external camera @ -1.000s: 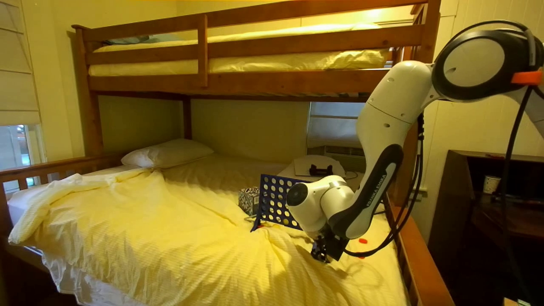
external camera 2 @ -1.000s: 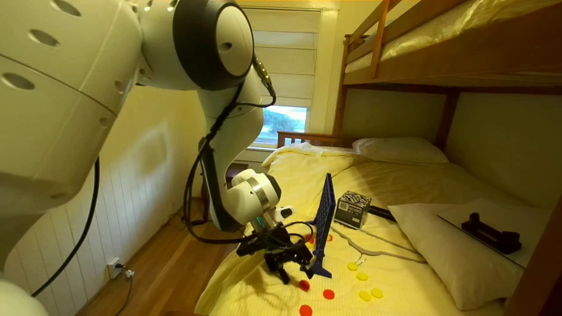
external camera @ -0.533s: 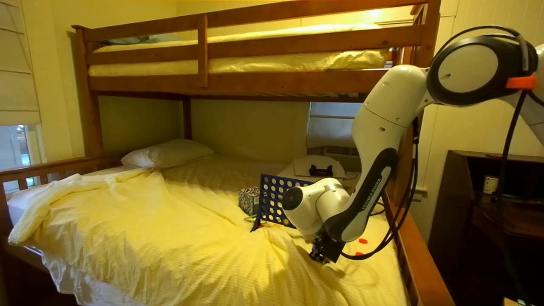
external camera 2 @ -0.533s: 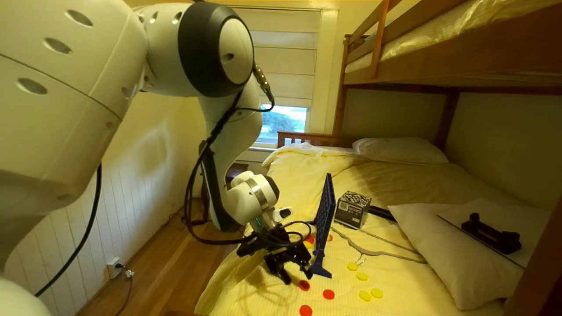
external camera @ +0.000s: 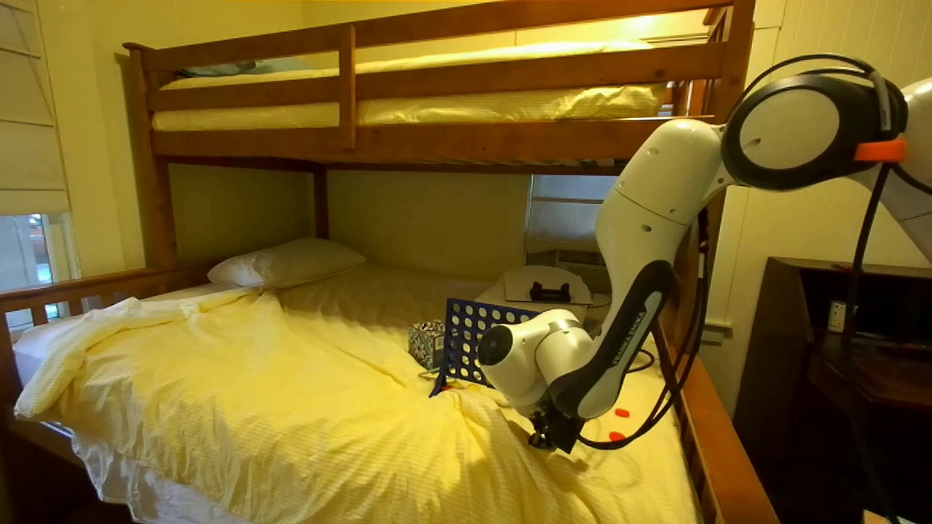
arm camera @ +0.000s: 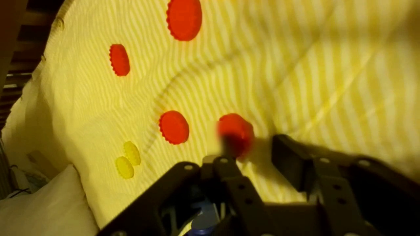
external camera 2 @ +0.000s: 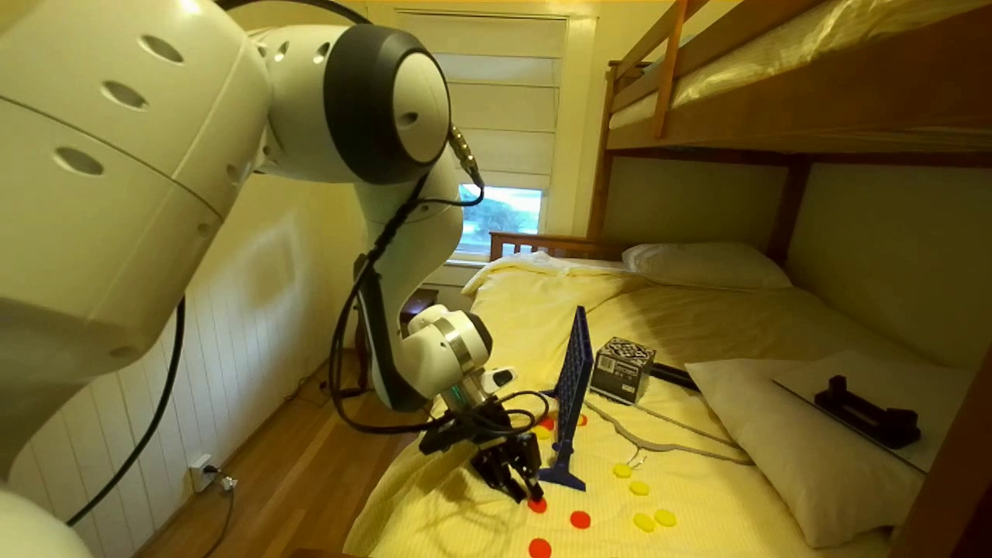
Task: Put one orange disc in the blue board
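Our next move turns on a small sideways offset: in the wrist view the orange disc [arm camera: 235,134] lies just ahead of the finger on the left [arm camera: 241,185], and only its right part faces the gap of the gripper [arm camera: 254,152]. The two fingers stand apart, though not widely, and we see nothing clamped between them. In an exterior view the same disc rests on the yellow cover [external camera 2: 697,488], just to the near side of the fingertips and slightly right, partly hidden by one of them. Being round, it offers no long axis to line up with; we judge that the gripper should shift left, in the wrist view's sense, until the gap straddles the rim. The disc's lower part is dark and smeared there, so we cannot tell whether the finger touches it. The blue board [external camera 2: 573,372] stands upright just to the right of the gripper, its turn not yet come.

Against half a second ago, the fingers have drawn closer together, and in an exterior view the arm [external camera: 626,327] has sunk and edged left, hiding more of the board, which itself has not moved.
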### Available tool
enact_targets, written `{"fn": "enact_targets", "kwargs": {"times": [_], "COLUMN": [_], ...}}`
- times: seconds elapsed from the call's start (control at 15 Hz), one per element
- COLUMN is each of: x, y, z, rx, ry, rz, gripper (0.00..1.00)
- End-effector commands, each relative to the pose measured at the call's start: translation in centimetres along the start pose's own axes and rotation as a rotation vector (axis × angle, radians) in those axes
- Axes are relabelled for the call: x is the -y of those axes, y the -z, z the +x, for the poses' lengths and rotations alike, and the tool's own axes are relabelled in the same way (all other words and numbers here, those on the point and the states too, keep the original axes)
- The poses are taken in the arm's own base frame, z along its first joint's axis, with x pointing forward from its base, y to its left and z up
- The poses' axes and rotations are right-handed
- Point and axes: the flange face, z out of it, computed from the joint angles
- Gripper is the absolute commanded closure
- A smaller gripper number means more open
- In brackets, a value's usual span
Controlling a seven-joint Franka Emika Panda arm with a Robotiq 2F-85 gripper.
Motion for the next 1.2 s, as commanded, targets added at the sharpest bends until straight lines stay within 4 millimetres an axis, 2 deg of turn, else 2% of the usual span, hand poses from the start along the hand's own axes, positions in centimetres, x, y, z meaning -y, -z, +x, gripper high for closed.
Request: {"fn": "enact_targets", "kwargs": {"times": [0.0,0.07,0.13,0.87,0.93,1.0,1.13], "x": [0.7,0.8,0.8,0.1,0.1,0.0,-0.4], "y": [-0.8,-0.9,-1.0,-0.5,-0.4,-0.4,-0.3], "z": [1.0,1.0,1.0,0.6,0.5,0.4,0.2], "rx": [0.007,0.007,0.007,-0.001,0.0,0.001,0.005], "ry": [0.014,0.016,0.017,0.014,0.011,0.009,0.007], "rz": [-0.02,-0.021,-0.021,-0.005,-0.002,-0.005,-0.015], "gripper": [0.91,0.98,1.0,1.0,0.74,0.73,0.6]}}
